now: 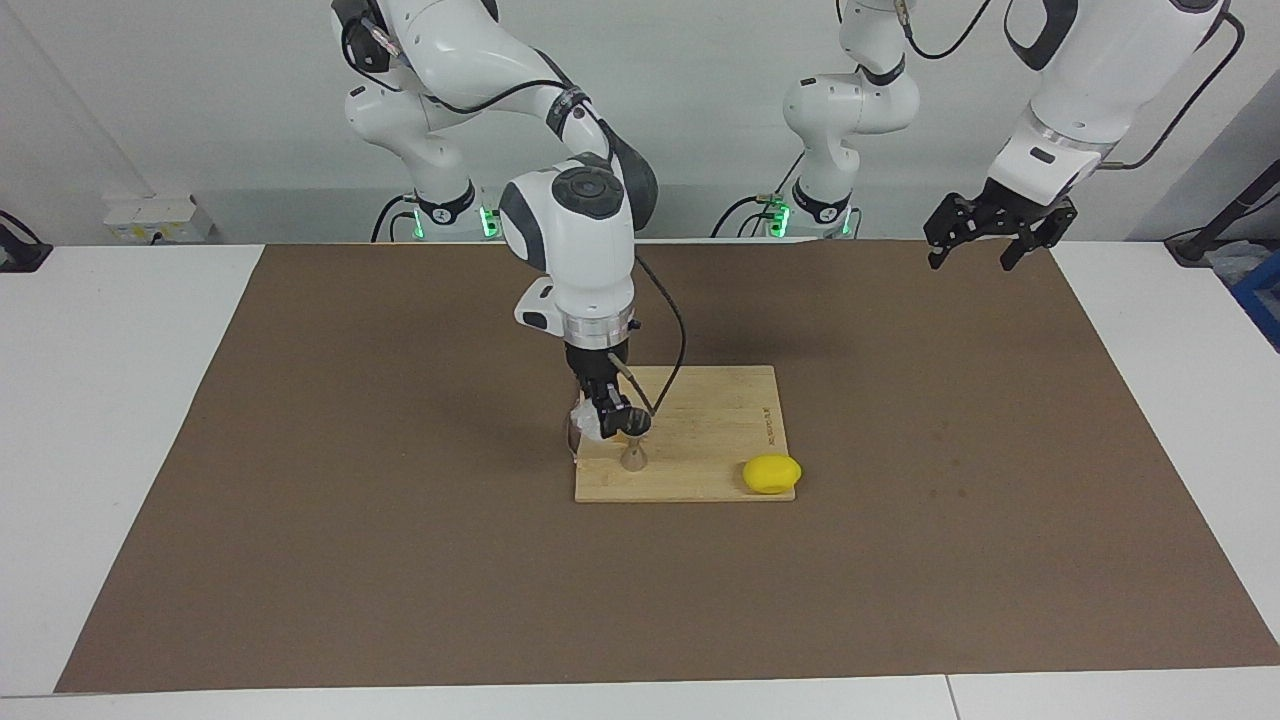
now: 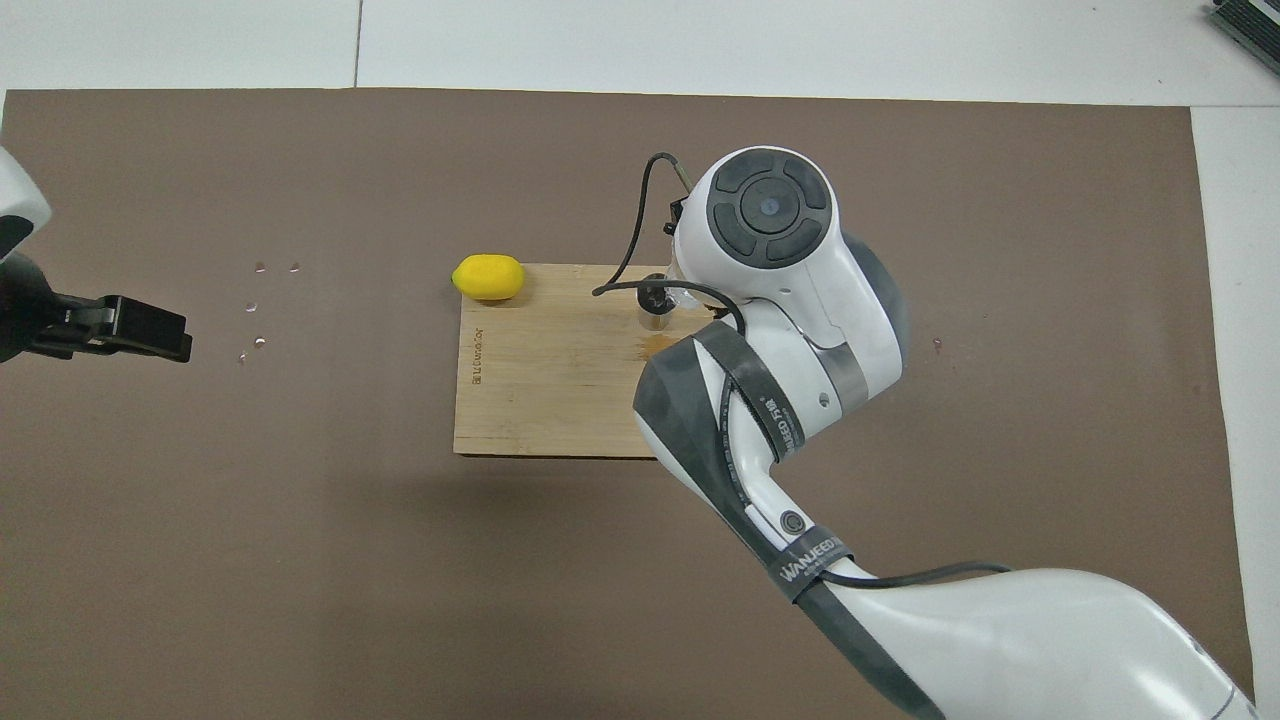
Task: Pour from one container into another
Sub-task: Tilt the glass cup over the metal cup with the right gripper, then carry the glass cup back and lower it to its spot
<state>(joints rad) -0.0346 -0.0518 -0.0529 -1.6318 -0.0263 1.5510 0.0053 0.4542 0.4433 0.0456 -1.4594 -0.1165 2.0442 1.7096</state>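
Glass tumbler (image 1: 588,421) sat tilted in the right pincer (image 1: 612,424), a little left of centre in the facing view, over the wooden cutting board (image 1: 700,440). The pincer was clamped shut on it, with the glass showing as a pale, clear shape against the black fingers. Directly below the pincer stood the steel jigger (image 1: 633,456), upright on the board near the board's lower left corner in that view, its narrow waist visible. Whether the glass touched the jigger's rim could not be told.

In the overhead view the right arm came in from the bottom right and its white wrist covered most of the glass; only a clear sliver (image 2: 683,292) showed at the wrist's edge, just beside the jigger (image 2: 655,318), which appeared as a small grey cylinder close to the board's (image 2: 550,370) upper edge. A black cable looped from the wrist over the board.

A yellow lemon (image 1: 771,473) lay at the board's lower right corner in the facing view, resting on the board with its end just over the brown mat (image 1: 350,450) that covered the white table (image 1: 110,400). In the overhead view the lemon (image 2: 487,277) sat at the board's upper left corner.

The left pincer (image 1: 985,250) hung in the upper right of the facing view, over the mat's edge, fingers spread wide and holding nothing; the arm waited there. In the overhead view it (image 2: 150,328) showed at the left edge of the frame.
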